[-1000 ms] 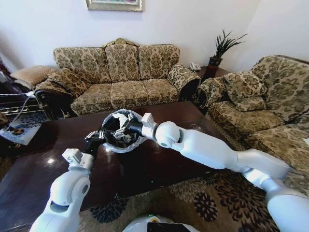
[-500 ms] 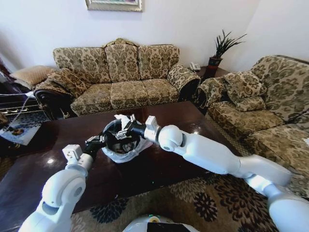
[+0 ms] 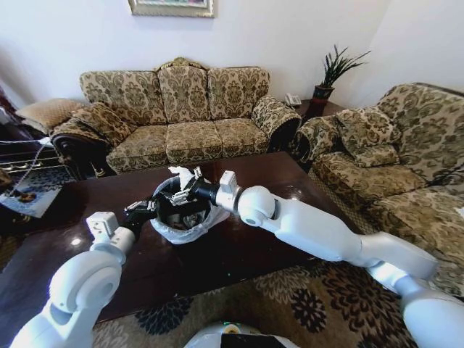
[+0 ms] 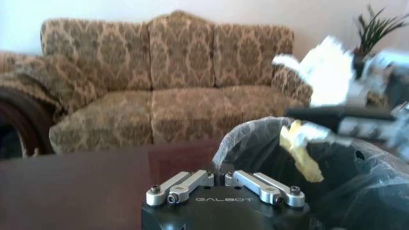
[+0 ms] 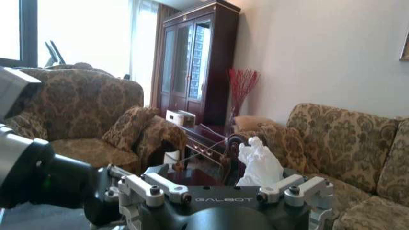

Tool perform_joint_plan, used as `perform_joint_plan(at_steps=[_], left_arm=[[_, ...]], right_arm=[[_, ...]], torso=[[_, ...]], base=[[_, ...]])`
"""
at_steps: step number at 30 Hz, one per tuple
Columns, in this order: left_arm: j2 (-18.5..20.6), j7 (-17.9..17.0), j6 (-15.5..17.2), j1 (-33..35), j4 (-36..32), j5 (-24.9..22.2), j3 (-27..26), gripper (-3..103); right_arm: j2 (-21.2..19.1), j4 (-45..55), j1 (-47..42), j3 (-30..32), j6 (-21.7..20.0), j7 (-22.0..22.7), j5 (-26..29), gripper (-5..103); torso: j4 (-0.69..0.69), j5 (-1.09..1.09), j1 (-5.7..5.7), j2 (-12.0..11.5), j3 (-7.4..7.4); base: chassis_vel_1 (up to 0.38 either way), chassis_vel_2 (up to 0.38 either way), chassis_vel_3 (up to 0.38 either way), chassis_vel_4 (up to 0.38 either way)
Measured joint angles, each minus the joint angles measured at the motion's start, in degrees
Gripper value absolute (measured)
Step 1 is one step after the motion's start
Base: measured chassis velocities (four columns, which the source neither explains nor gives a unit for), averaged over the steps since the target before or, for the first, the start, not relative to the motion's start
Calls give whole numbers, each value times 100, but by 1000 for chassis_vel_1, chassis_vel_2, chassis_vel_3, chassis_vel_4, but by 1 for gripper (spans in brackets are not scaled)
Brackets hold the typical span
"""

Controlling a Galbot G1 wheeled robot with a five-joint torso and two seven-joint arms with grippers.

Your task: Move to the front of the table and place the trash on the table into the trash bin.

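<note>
A crumpled white tissue (image 3: 181,175) is seen between the open fingers of the right gripper (image 3: 190,187), which is held over the far rim of the trash bin (image 3: 183,217); in the right wrist view the same tissue (image 5: 261,164) is seen standing up between the fingers (image 5: 286,184). The left gripper (image 3: 142,211) is placed against the near-left side of the bin, at the bag folded over its rim (image 4: 268,134); its fingers are closed on the plastic. The bin is set on the dark table (image 3: 239,246), near its centre, and some scraps, one yellowish (image 4: 297,151), are already seen inside it.

The step in hand is judged to be getting the tissue down into the bin. For a clean drop, the tissue should be brought fully inside the ring of the rim before the open fingers are drawn away, since it is light and may cling or drift. The bin is best kept steadied from the left, so that the loose bag is not dragged or the bin tipped.
</note>
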Motion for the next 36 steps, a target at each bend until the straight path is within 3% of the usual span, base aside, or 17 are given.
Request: perform_joint_plan(at_steps=[7,13,22,36], left_arm=[[436,-607,52,-74,0,-1147,-130,3],[468,-930,52,-142,0,-1780,-47,3],[349,-931,45,-149,3,-1790,18,3],[244,-613,35,-202,253,-1571,172,3]], right_arm=[[-208,145,-23,35,0,16,67,100],[-262,159,-51,42,11,14,81,100],[-125,42,-51,12,29,12,93,100],[-153,150,-29,27,31,31,147,100]], torso=[[-1,1,0,0,0],[-1,1,0,0,0],[0,1,0,0,0],[-1,1,0,0,0]], base=[[0,0,0,0],[0,0,0,0],[0,0,0,0],[0,0,0,0]])
